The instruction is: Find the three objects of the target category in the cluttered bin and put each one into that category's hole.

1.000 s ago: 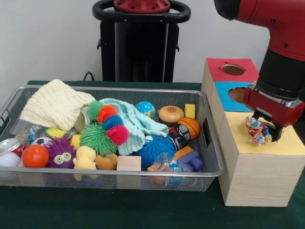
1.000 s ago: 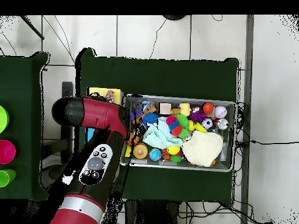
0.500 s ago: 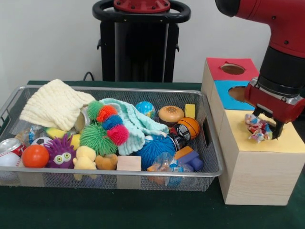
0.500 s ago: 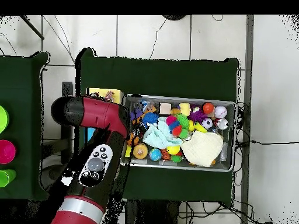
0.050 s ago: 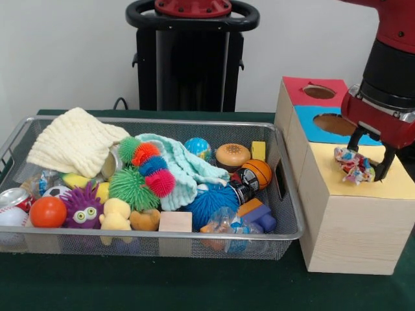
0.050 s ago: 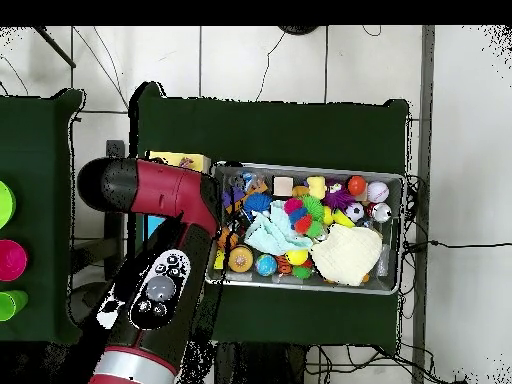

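the gripper [image 5: 369,159] hangs over the yellow section [image 5: 395,184] of the wooden box [image 5: 350,227], its two fingers spread apart, one on either side of a crumpled multicoloured ball [image 5: 353,165]. the ball seems to rest at the yellow hole, though the hole itself is hidden. the box top has three coloured sections: red [image 5: 295,94] at the far end, blue [image 5: 311,133] in the middle, yellow nearest. two round holes show, one in the red [image 5: 319,92] and one in the blue [image 5: 334,123].

the wire bin [image 5: 285,214] sits beside the box. inside it: two cloths, one cream [image 5: 71,142] in the far left corner and one mint [image 5: 185,165] mid-bin; one orange ball [image 5: 48,212] by the near left edge; one small basketball [image 5: 258,172] toward the right wall; one wooden block [image 5: 175,222] at the near edge.
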